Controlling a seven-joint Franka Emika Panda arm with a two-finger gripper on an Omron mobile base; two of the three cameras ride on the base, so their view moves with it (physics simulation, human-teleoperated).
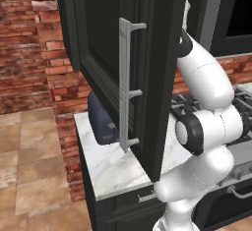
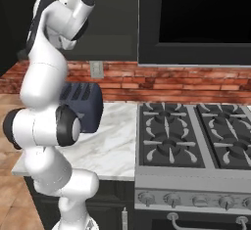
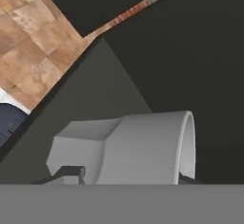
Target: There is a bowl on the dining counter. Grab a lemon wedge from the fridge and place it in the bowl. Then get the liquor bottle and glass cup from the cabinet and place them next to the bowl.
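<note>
1. In your hand view, the glass cup (image 3: 138, 147) lies right at the fingers (image 3: 71, 172), filling the lower middle of the frame, inside the dark cabinet (image 3: 200, 66). One dark fingertip sits against the cup's left side; the other is barely visible at its right edge. The fingers look half closed around the cup, but you cannot tell for certain that they grip it.
2. From the left base view, the cabinet door (image 1: 113, 53) stands swung open, its long silver bar handle (image 1: 125, 85) facing you. The arm (image 1: 206, 77) reaches up behind the door, so the hand is hidden there.
3. Below is a white marble bench (image 1: 113, 163) with a dark blue toaster (image 2: 83, 106) on it, against a red brick wall (image 2: 162, 82).
4. To the right you see a gas stove (image 2: 191, 141) with knobs along its front, and a dark panel above it.
5. The floor (image 1: 29, 176) is tan tile.
</note>
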